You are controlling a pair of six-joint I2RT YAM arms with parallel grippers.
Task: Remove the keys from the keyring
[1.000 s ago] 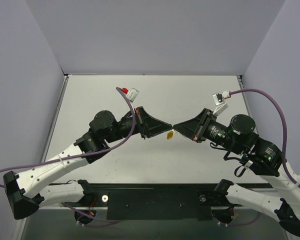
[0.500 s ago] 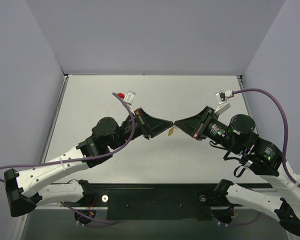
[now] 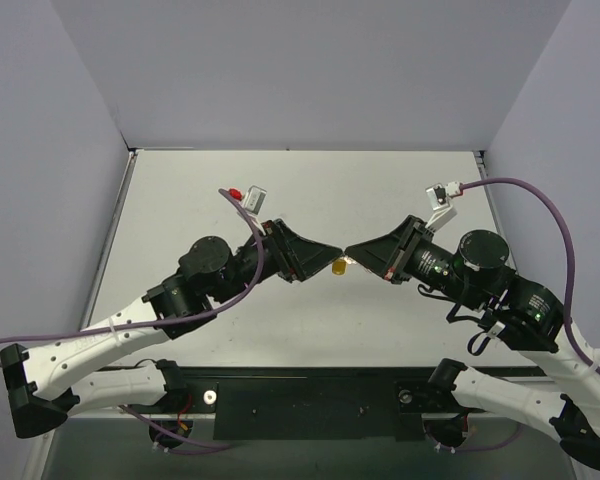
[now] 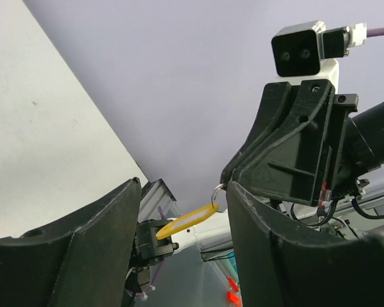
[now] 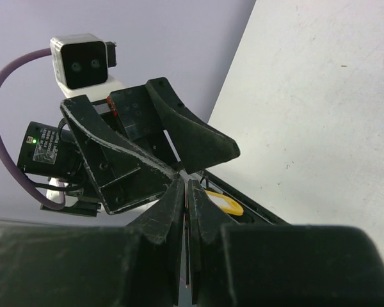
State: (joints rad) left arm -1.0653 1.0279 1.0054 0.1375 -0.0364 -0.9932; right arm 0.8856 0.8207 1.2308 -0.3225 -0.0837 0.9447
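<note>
The keyring, a yellow oblong tag [image 3: 338, 266] on a small silver ring, hangs in the air between the two gripper tips. In the left wrist view the keyring [image 4: 187, 220] dangles from the tip of my right gripper [image 4: 226, 183] and lies in the gap of my open left gripper [image 4: 184, 185], touching neither finger. My right gripper [image 5: 186, 183] is shut on a thin silver sliver, which I take for the keyring's small ring; most of it is hidden. The keyring [image 5: 225, 203] shows just below those fingers. My left gripper [image 3: 330, 258] faces my right gripper [image 3: 350, 254] tip to tip.
Both arms reach in over the white table [image 3: 310, 190], held above its middle. Grey walls close the table off at the back and on both sides. The black base bar [image 3: 310, 400] runs along the near edge.
My left gripper has opened from shut and shifted slightly, and its wrist camera has moved left. The yellow keyring now hangs from the right gripper alone. The right arm has barely moved.
</note>
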